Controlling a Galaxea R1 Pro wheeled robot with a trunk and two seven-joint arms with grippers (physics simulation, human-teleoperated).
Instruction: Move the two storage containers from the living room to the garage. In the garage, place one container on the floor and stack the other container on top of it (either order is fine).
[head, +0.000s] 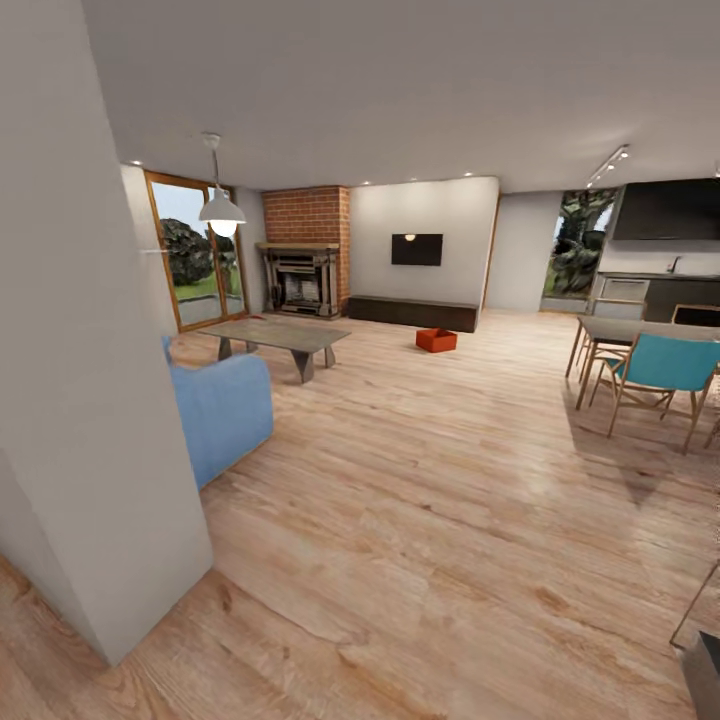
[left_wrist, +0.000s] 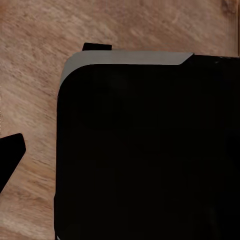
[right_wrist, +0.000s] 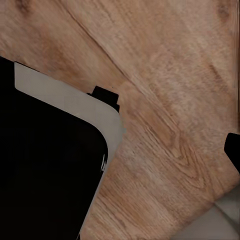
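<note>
My wrist cameras look down past the robot's black base (left_wrist: 145, 150) at light wood plank floor (head: 420, 520); I cannot tell either gripper's opening. An orange-red rectangular plastic bin (head: 436, 340) sits far across the floor, beside the long dark bench (head: 412, 312); its contents are too distant to see.

- The head view looks from standing height, level and forward, down the length of the living room toward the brick fireplace (head: 312, 222), which stands far off; a white wall corner (head: 90, 400) sits close on its left.
- The left wrist view faces straight down, close above the wood plank floor (left_wrist: 35, 65), with a black, grey-edged robot body (left_wrist: 145, 150) filling most of it.
- The right wrist view faces down likewise, close to the plank floor (right_wrist: 170, 90), the same black body (right_wrist: 45, 170) at one side.
- All three views share the plank flooring; both wrist views share the black body.
</note>
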